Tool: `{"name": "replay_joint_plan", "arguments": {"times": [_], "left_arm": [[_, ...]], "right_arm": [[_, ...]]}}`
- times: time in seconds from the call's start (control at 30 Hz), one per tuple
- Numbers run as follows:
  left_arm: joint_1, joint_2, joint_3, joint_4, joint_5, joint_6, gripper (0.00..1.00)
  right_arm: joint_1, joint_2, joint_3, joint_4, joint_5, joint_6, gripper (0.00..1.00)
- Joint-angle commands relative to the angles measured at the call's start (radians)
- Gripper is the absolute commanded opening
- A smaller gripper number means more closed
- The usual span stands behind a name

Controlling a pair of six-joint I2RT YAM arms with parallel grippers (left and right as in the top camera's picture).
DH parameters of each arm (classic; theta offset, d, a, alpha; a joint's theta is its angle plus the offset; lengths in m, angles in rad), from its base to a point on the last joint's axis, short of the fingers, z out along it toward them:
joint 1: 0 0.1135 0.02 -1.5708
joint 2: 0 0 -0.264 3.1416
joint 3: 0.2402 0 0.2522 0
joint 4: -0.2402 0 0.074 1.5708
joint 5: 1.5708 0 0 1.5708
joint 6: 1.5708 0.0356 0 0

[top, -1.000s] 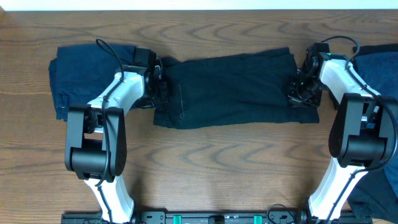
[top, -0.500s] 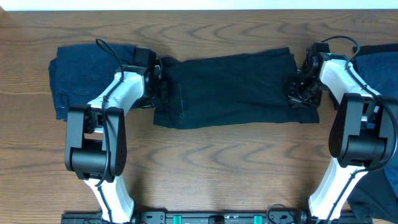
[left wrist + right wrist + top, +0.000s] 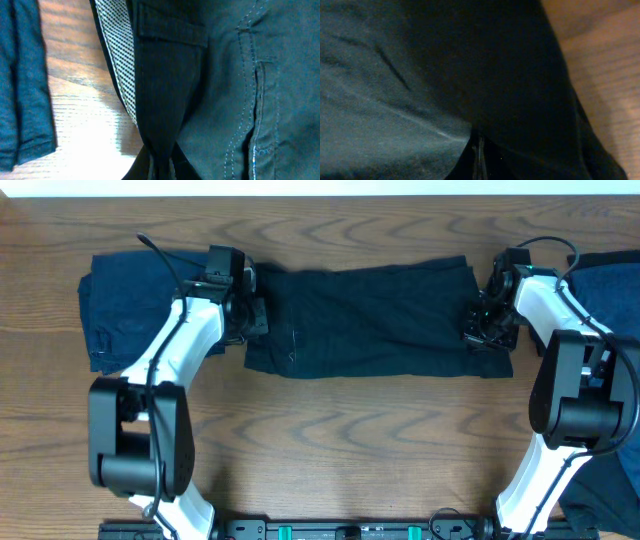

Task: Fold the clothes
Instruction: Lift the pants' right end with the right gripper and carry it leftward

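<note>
So the wide black shorts-like cloth garment (image 3: 380,320) lies spread on the brown wooden table (image 3: 330,450). It looks floppy and light to me. My left gripper (image 3: 250,315) and right gripper (image 3: 478,328) are each pinched tight on an end; edges seem the best hold.

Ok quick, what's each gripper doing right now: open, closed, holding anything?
Left gripper: closed, pinching the waistband end of the black shorts.
Right gripper: closed, pinching the opposite end of the same shorts.
</note>
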Motion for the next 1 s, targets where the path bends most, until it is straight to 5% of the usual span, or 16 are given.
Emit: {"name": "replay_joint_plan", "arguments": {"times": [0.0, 0.4, 0.97], "left_arm": [[0.005, -0.037, 0.008, -0.008, -0.024, -0.016, 0.06], [0.005, -0.079, 0.032, -0.049, -0.024, -0.012, 0.06], [0.005, -0.083, 0.140, -0.177, -0.024, 0.028, 0.06]], "right_arm": [[-0.010, 0.027, -0.001, 0.023, -0.010, -0.081, 0.02], [0.014, -0.214, 0.031, 0.020, -0.556, -0.125, 0.01], [0.383, -0.122, -0.002, 0.045, -0.346, 0.003, 0.01]]}}
